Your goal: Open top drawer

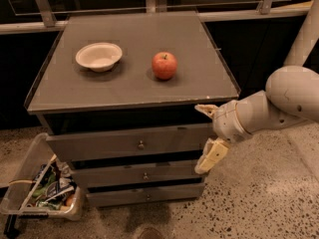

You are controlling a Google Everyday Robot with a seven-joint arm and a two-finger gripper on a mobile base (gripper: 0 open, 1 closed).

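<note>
1. Nearest the camera, at lower left, a clear plastic bin sits on the speckled floor, touching the left side of the cabinet and filled with mixed wrappers and packets.
2. At the cabinet's foot are 2 narrower grey drawers, the bottom drawer and the middle drawer, each with 1 small round knob at centre and each pushed in.
3. The gripper is in front of the cabinet's right end, reaching in from the right on a pale arm. Its 2 fingers are spread wide, 1 by the underside of the cabinet top and 1 down by the middle drawer. They hold nothing.
4. The top drawer, the widest and tallest-fronted of the 3, lies just under the cabinet top. Its front looks shut, and its right end lies between the spread fingers. Its brass knob is at centre, well to the left of the gripper.
5. On the flat grey cabinet top, a red apple stands right of centre.
6. A shallow white bowl stands to the apple's left, apart from it.
7. Farthest back, a metal rail runs behind the cabinet.
</note>
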